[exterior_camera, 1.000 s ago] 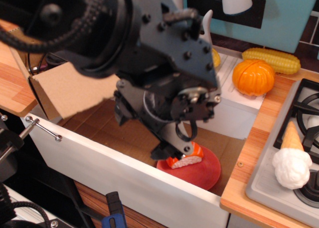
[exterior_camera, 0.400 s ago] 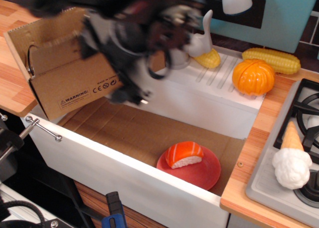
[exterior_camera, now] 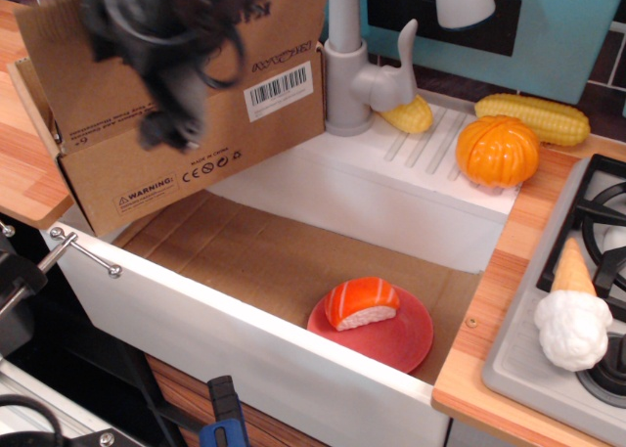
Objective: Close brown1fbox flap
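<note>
Claw (exterior_camera: 171, 124) blurred dark against the flap (exterior_camera: 186, 46), upper left; cannot tell if its jaws are apart or together. Brown1fbox (exterior_camera: 176, 178) sits directly behind and below it, in the sink's left corner. Red plate (exterior_camera: 391, 335) with sushi (exterior_camera: 360, 302) lies well off to lower right.

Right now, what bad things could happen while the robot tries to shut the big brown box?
1. The hand is a blur up against the flap, so it looks to be moving fast; it may slip off or crease the cardboard.
2. The brown box is tilted against the sink's corner, so a hard push could tip or slide it.
3. If it slides into the sink, it could hit the red plate holding the sushi.
</note>
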`<state>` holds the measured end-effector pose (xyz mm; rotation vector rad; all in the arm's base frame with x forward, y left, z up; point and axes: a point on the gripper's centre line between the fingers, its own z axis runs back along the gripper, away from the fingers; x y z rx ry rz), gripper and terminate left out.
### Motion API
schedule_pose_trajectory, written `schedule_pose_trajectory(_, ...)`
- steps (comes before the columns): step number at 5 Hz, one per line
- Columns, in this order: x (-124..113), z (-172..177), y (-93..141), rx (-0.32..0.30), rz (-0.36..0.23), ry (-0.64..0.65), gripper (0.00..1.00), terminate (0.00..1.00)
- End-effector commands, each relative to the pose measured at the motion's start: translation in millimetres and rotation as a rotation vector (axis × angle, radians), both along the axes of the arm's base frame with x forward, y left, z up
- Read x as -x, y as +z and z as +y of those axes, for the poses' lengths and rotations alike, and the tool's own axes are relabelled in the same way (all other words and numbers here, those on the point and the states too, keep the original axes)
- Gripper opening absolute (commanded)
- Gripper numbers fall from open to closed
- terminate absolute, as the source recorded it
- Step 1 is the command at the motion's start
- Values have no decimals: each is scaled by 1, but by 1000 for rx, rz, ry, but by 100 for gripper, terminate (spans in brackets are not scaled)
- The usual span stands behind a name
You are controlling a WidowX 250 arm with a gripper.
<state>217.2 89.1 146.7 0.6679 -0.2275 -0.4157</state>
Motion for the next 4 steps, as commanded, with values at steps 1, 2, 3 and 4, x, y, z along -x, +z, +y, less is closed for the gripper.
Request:
schedule_pose_trajectory(1,-24,68,14,38,-25,-125,100,0)
schedule_pose_trajectory(2,-24,100,6,72,-15,-162,100,0)
schedule_pose_trajectory(3,-24,127,0,132,33,-197,100,0)
schedule_pose_trajectory(4,-22,138,-9,141,20,-217,100,0)
